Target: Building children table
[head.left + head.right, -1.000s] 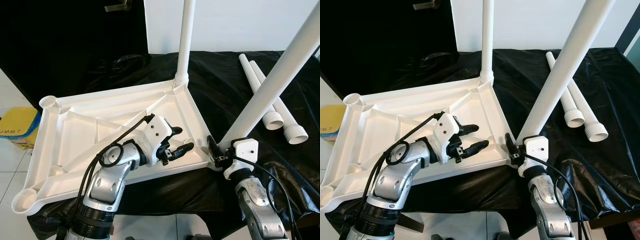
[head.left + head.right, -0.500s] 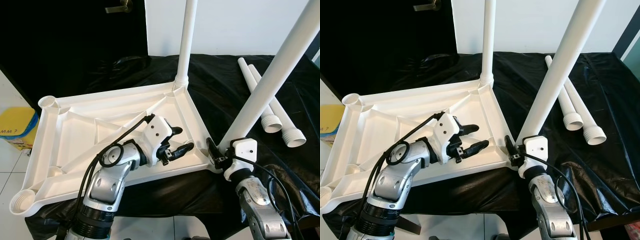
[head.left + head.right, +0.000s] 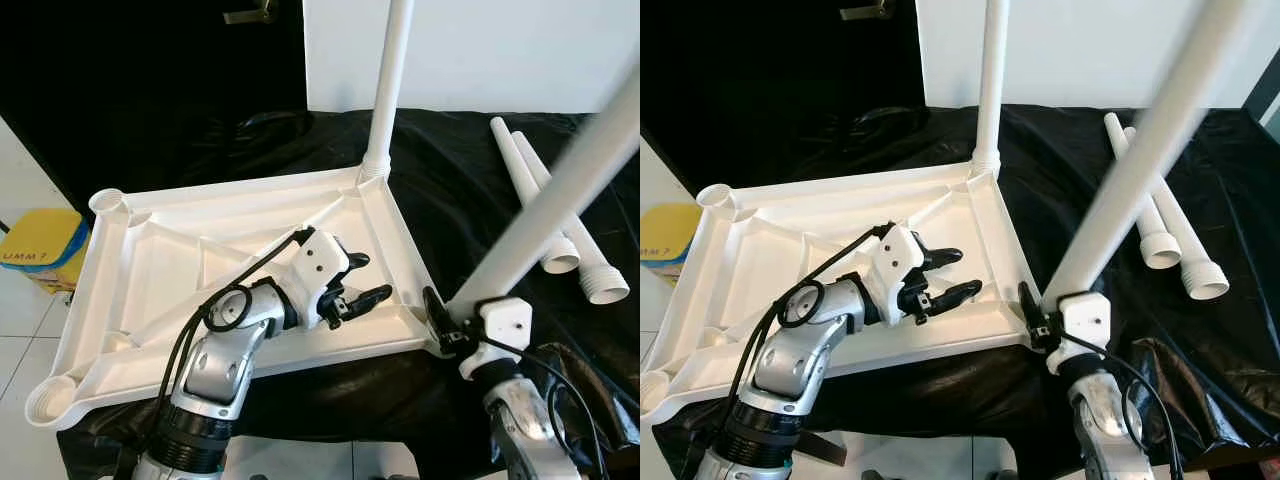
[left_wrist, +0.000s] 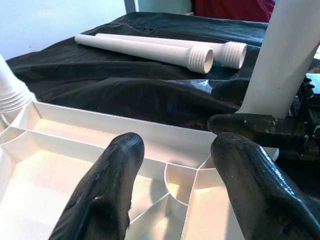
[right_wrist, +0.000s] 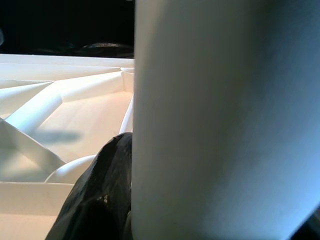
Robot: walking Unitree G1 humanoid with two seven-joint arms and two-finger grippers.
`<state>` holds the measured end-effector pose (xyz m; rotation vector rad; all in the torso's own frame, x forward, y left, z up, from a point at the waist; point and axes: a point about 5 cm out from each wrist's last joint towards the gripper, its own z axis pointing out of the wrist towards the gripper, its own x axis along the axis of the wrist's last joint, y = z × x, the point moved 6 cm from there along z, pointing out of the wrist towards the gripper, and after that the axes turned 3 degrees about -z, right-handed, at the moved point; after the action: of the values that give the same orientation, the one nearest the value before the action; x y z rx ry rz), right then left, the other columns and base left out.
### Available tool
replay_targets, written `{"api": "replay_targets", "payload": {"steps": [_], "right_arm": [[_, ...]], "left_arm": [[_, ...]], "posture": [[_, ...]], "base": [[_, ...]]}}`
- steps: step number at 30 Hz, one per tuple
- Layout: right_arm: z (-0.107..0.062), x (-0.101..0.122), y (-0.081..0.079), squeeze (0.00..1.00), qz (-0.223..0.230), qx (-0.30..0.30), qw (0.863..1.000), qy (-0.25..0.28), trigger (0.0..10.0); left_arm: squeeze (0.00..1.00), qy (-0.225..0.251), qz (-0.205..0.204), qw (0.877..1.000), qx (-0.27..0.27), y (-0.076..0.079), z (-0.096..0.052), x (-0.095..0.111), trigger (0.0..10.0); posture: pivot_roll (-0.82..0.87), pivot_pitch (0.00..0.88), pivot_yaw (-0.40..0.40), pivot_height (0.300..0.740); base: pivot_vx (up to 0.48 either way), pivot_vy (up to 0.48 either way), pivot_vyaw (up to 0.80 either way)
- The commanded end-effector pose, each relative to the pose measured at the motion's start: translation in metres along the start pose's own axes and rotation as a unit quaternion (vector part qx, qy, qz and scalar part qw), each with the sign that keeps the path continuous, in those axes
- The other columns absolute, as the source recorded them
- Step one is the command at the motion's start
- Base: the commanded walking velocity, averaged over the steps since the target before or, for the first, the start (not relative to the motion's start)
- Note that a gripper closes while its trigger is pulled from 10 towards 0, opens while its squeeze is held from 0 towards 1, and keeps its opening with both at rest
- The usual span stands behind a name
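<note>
The white table top (image 3: 150,260) lies upside down on a black cloth. One white leg (image 3: 390,80) stands upright in its far right corner socket. My right gripper (image 3: 445,322) is shut on the base of a second leg (image 3: 560,200), which leans to the right at the near right corner. In the right wrist view this leg (image 5: 220,120) sits against a black finger (image 5: 105,200). My left gripper (image 3: 368,277) hovers open over the ribbed underside close to that corner, with nothing between its fingers (image 4: 107,185).
Two loose legs (image 3: 1200,265) with threaded ends lie side by side on the cloth at the far right. A yellow object (image 3: 40,250) sits on the tiled floor to the left. The cloth's front edge (image 3: 340,400) hangs just below the table top.
The whole picture has shifted a little, so the camera moved. The held leg is now blurred and leans slightly further right. My left gripper keeps its pose.
</note>
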<state>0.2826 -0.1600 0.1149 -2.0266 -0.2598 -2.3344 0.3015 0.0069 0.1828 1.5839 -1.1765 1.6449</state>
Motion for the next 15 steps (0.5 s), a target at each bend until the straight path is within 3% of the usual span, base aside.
{"api": "replay_targets", "payload": {"steps": [1,11,15], "right_arm": [[-0.024,-0.051,0.005,0.00,0.019,-0.023,0.994,-0.102,10.0],[-0.032,-0.048,0.028,0.00,0.005,-0.124,0.988,-0.091,10.0],[-0.040,-0.045,0.047,0.00,-0.014,-0.221,0.972,-0.078,10.0]], "left_arm": [[0.00,0.005,-0.001,0.999,0.039,-0.008,0.001,0.000,10.0],[0.00,0.008,0.001,1.000,0.022,-0.007,0.007,0.004,10.0],[0.00,0.010,0.003,1.000,0.013,-0.009,0.010,0.007,10.0]], "posture": [[-0.23,0.109,0.064,0.740],[-0.26,0.123,0.106,0.740],[-0.27,0.126,0.121,0.740]], "base": [[0.000,0.000,0.00],[0.000,0.000,0.00],[0.000,0.000,0.00]]}}
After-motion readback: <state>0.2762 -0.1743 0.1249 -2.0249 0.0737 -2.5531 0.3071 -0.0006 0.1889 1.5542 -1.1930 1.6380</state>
